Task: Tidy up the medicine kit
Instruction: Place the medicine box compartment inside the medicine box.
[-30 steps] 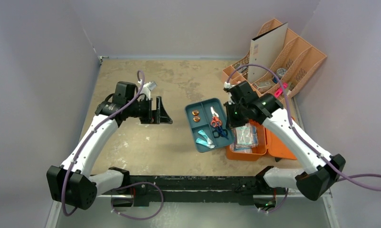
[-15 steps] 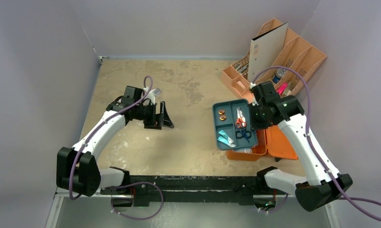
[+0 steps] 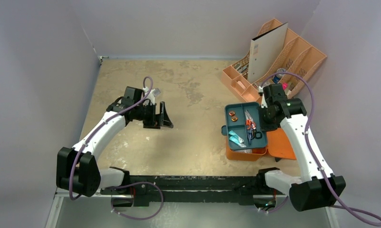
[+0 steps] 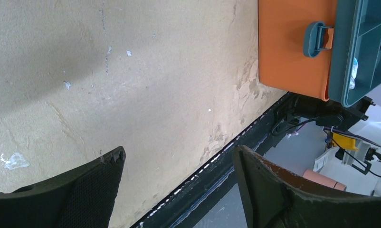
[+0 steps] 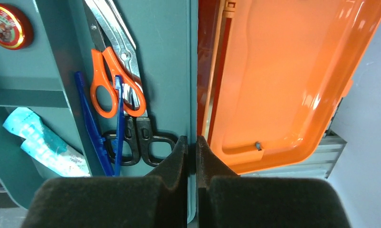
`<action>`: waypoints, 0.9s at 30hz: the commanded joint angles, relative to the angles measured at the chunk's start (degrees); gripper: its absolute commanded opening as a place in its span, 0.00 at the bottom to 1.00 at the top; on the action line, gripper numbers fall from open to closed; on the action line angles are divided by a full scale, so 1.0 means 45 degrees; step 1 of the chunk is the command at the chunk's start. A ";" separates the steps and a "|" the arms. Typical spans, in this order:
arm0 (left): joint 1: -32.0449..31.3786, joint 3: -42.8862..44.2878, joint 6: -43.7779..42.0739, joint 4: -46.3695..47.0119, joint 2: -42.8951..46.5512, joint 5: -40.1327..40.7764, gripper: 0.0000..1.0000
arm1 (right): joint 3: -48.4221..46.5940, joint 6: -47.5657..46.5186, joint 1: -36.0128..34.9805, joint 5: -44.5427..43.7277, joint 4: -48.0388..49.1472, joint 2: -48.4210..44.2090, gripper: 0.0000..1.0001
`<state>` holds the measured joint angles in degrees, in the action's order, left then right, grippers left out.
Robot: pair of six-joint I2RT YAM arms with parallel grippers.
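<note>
The medicine kit (image 3: 246,154) is an orange case lying open at the right, its lid (image 3: 280,145) flat beside it. A dark teal tray (image 3: 239,127) hangs over the case base, tilted. My right gripper (image 3: 264,118) is shut on the tray's right rim. The right wrist view shows that grip (image 5: 192,142) on the tray (image 5: 165,57), with orange scissors (image 5: 115,80), blue tweezers (image 5: 91,128), teal packets (image 5: 39,142) and a red tin (image 5: 5,26) inside, and the orange lid (image 5: 283,71) beyond. My left gripper (image 3: 166,116) stands open and empty over bare table; the left wrist view shows the left gripper (image 4: 179,151) and the case's front (image 4: 293,47).
A pale peach desk organizer (image 3: 302,57) with a folder and small items stands at the back right, just behind the kit. Grey walls close in the left, back and right sides. The black frame rail (image 4: 255,147) runs along the near table edge.
My right arm has carried the teal tray rightward from the table to above the open orange case. The left arm came down a little a second ago and has held still since.
</note>
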<state>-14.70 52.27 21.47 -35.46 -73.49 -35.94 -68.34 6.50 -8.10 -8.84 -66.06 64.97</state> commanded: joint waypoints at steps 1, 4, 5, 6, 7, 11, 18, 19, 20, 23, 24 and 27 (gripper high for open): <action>0.0024 0.0159 -0.0260 0.0464 0.0165 -0.0482 0.81 | 0.0501 -0.1285 0.0177 -0.0557 0.1198 -0.0480 0.00; 0.0022 0.0162 -0.0346 0.0450 0.0368 -0.0501 0.81 | 0.0704 -0.1367 0.0489 -0.0644 0.1461 -0.0657 0.00; 0.0024 0.0162 -0.0357 0.0441 0.0442 -0.0476 0.81 | 0.0712 -0.1367 0.0591 -0.0708 0.1458 -0.0682 0.00; 0.0024 0.0147 -0.0358 0.0422 0.0510 -0.0485 0.81 | 0.0728 -0.1367 0.0665 -0.0779 0.1473 -0.0724 0.00; 0.0024 0.0106 -0.0375 0.0410 0.0543 -0.0547 0.81 | 0.0734 -0.1335 0.0725 -0.0849 0.1470 -0.0768 0.00; 0.0024 -0.0072 -0.0261 0.0623 0.0525 -0.1079 0.81 | 0.0672 -0.1242 0.0898 -0.0961 0.1418 -0.0943 0.00; 0.0024 -0.0068 -0.0280 0.0686 0.0601 -0.1365 0.81 | 0.0564 -0.0623 0.0902 -0.0121 0.1185 -0.0977 0.00; 0.0024 -0.0072 -0.0280 0.0675 0.0645 -0.1377 0.81 | 0.0558 -0.0405 0.0901 0.0002 0.1163 -0.0963 0.00; 0.0024 -0.0073 -0.0295 0.0664 0.0672 -0.1403 0.81 | 0.0572 -0.0207 0.0901 0.0108 0.1170 -0.0988 0.00; 0.0024 -0.0119 -0.0271 0.0664 0.0824 -0.1382 0.81 | 0.0586 -0.0024 0.0904 0.0045 0.1163 -0.1120 0.00; 0.0024 -0.0137 -0.0262 0.0682 0.0883 -0.1404 0.81 | 0.0543 0.0005 0.0919 -0.0067 0.1109 -0.1118 0.00; 0.0024 -0.0149 -0.0241 0.0683 0.1045 -0.1309 0.81 | 0.0304 0.0058 0.0909 -0.0175 0.0815 -0.1043 0.00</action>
<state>-14.70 51.88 21.45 -33.93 -70.98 -40.60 -65.10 5.02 -4.32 -9.50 -60.97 60.99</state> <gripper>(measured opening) 0.815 0.028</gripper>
